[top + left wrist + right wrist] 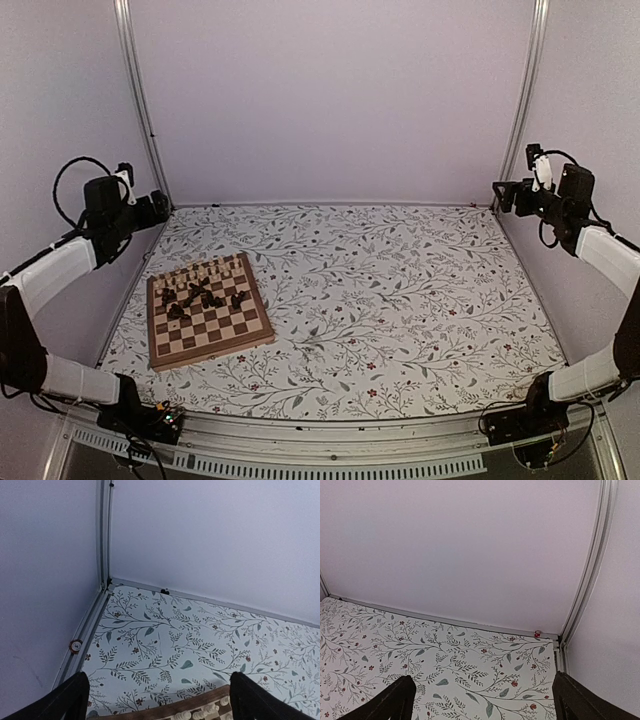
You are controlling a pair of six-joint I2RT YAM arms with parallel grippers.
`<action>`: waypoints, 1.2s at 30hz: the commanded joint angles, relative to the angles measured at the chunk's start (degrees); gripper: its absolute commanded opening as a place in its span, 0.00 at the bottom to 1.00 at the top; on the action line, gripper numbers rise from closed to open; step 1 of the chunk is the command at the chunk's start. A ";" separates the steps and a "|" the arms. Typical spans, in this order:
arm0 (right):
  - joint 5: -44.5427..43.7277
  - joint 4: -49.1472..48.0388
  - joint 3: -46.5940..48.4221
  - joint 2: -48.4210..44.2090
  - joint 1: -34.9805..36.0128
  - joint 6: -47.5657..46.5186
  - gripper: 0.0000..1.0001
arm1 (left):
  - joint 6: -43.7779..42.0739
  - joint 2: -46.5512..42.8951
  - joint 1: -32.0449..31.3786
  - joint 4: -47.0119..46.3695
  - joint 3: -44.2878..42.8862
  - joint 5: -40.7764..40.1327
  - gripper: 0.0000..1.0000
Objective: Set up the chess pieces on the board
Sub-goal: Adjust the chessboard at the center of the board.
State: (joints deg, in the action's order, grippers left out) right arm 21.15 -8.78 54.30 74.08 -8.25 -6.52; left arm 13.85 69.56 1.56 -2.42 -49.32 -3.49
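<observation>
The board [222, 330] lies flat on the table [400, 300], close to the left edge and about halfway between the near edge and the far edge. It is square, so no side is longer than another. It is turned a little, so its sides do not line up with the table's edges, and its far right corner sits farther back than its far left corner.

The chess pieces [203, 285] are all on the far half of the board. The pale ones stand in two rows along the board's far side. The dark ones sit in a loose bunch just in front of them, near the middle. They are too small to tell which way each one faces or whether any has fallen over. The near half of the board is bare squares.

The left gripper [160, 206] hangs high over the far left corner of the table, well apart from the board. Its fingers [70, 700] are spread wide and hold nothing.

The right gripper [500, 194] hangs high by the far right corner. Its fingers [395, 702] are spread wide too, with nothing between them.

A small red thing [537, 633] lies in the far right corner. A small round thing [75, 645] lies on the left edge.
</observation>
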 commanded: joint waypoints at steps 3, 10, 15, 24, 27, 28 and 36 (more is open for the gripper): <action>-0.41 -2.38 -1.30 -1.28 -0.60 1.52 0.99 | -4.58 7.51 -0.45 8.04 -3.65 14.60 0.99; 2.45 -2.39 -1.65 -1.14 -0.78 1.09 0.99 | -8.86 -5.12 -1.39 -4.29 5.71 12.54 0.99; 4.92 -2.14 -2.11 -1.46 -0.76 -0.19 0.99 | -2.64 -6.04 -3.78 -3.00 7.34 -13.80 0.99; 14.83 -1.08 -4.50 -3.27 -0.77 -5.56 0.99 | -1.77 -1.71 -3.19 11.83 1.50 -11.44 0.84; 18.33 -0.03 -4.09 -2.43 -0.79 -6.07 0.99 | 6.48 1.16 -0.80 25.92 -3.25 -9.72 0.70; 19.12 0.41 -3.85 -2.12 -0.78 -6.32 0.99 | 8.72 0.86 -0.56 27.70 -2.50 -9.35 0.69; 26.03 5.62 -0.62 2.07 -0.80 -7.82 0.99 | 12.28 -3.69 1.55 31.45 3.52 -14.65 0.53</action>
State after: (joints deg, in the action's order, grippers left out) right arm 42.30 -6.57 51.09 74.26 -8.78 -13.06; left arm 24.03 65.76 1.21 22.61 -46.33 -13.80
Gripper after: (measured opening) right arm 0.989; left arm 0.570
